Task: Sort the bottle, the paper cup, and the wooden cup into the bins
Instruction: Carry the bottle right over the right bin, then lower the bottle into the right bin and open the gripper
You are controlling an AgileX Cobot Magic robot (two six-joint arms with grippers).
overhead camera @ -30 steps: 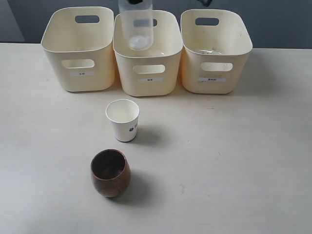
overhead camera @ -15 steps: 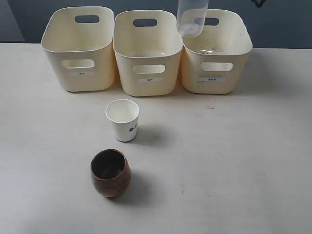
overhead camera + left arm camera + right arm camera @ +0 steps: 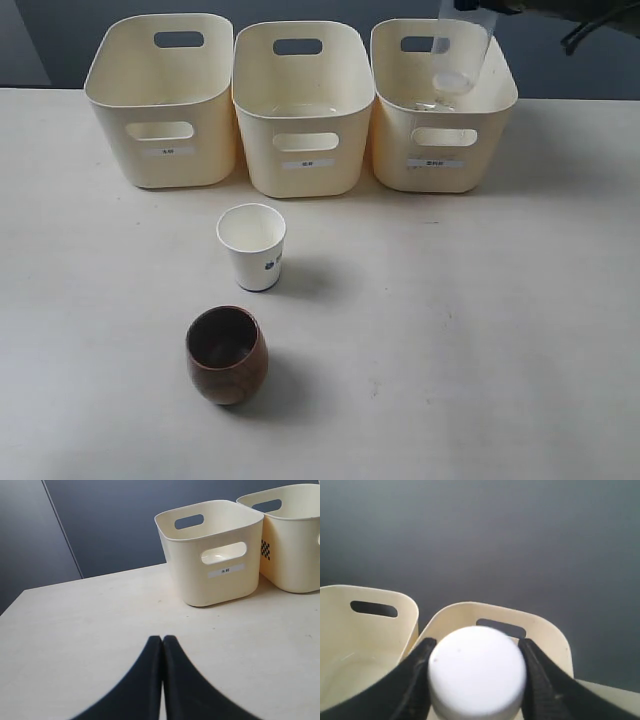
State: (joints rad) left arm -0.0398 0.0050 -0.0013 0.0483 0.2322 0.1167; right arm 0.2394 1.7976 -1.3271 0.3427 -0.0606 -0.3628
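The clear bottle (image 3: 458, 52) hangs upright over the right bin (image 3: 443, 150), its base at about rim height. In the right wrist view its white cap (image 3: 477, 672) fills the gap between the black fingers (image 3: 417, 680), so my right gripper (image 3: 476, 672) is shut on it. The white paper cup (image 3: 252, 246) with blue print stands in front of the middle bin (image 3: 304, 160). The dark brown wooden cup (image 3: 226, 354) sits nearer, slightly left. My left gripper (image 3: 162, 639) is shut with nothing in it, low over the table short of the left bin (image 3: 215, 580).
The left bin (image 3: 163, 150) and middle bin hold none of the three items. A dark wall (image 3: 580, 60) stands behind the bins. Bare cream tabletop (image 3: 480, 330) spreads to the right of the cups.
The bottle has travelled to the right, from over the middle bin to over the right bin. Both cups have stayed where they were.
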